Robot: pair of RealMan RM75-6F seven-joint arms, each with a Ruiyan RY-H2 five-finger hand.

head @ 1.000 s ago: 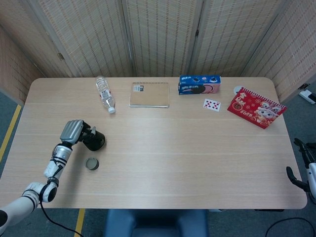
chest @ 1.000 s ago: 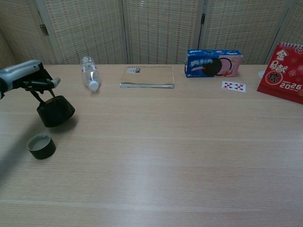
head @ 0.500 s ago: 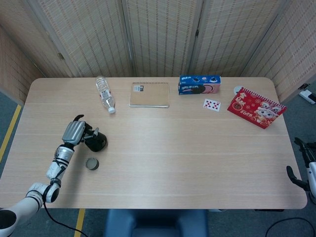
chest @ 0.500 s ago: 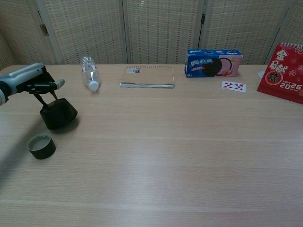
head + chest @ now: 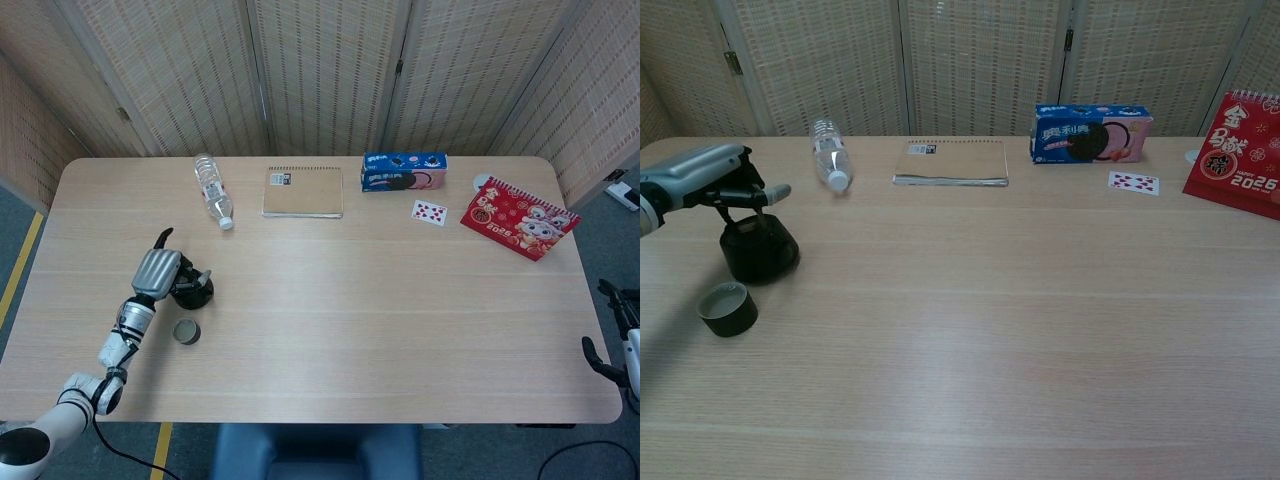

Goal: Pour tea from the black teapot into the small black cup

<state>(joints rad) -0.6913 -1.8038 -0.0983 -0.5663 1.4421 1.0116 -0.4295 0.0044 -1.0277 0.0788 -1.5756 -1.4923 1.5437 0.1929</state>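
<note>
The black teapot (image 5: 194, 291) (image 5: 761, 251) stands upright on the table at the left. My left hand (image 5: 156, 272) (image 5: 706, 182) is over it from the left and grips its handle, with one finger stretched out to the right above the lid. The small black cup (image 5: 186, 331) (image 5: 727, 308) sits just in front of the teapot, a little apart from it, and pale liquid shows inside. My right hand (image 5: 612, 340) shows only at the far right edge of the head view, off the table, dark fingers apart and holding nothing.
Along the back of the table lie a clear water bottle (image 5: 212, 189), a brown notebook (image 5: 303, 192), a blue biscuit box (image 5: 403, 171), a playing card (image 5: 429, 212) and a red calendar (image 5: 518, 217). Woven screens stand behind.
The teapot has come back from a tilt toward the cup to upright on the table. My left hand moved slightly down with it and its thumb now sticks out.
</note>
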